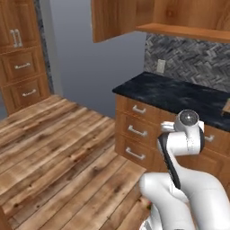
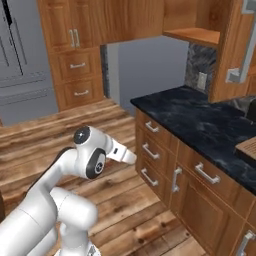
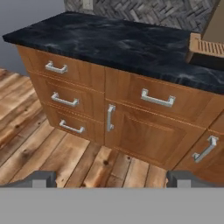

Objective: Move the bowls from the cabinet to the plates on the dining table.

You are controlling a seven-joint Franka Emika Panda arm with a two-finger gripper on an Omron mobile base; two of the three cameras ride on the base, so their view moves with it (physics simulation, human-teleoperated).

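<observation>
The cabinet [image 1: 117, 19] hangs on the wall above the counter, its orange-brown door swung open and a stretch of its wooden shelf [image 2: 196, 34] visible from below. A second open door with a grey bar handle [image 2: 241, 55] stands at the right. The bowls, the plates and the dining table are out of view. My gripper [image 3: 111, 179] is open, its two dark fingertips [image 3: 38, 178] far apart with nothing between them. It is aimed at the low drawers and door under the counter, well below the cabinet. The arm [image 1: 186, 134] is folded close to the base.
A black marble wall counter [image 1: 179, 94] runs over wooden drawers [image 1: 137, 130] and a low door [image 3: 144, 135]. A slatted wooden object [image 3: 205, 44] lies on the counter's right end. Tall wooden units [image 1: 22, 54] and a grey fridge [image 2: 20, 55] stand across the open plank floor [image 1: 58, 152].
</observation>
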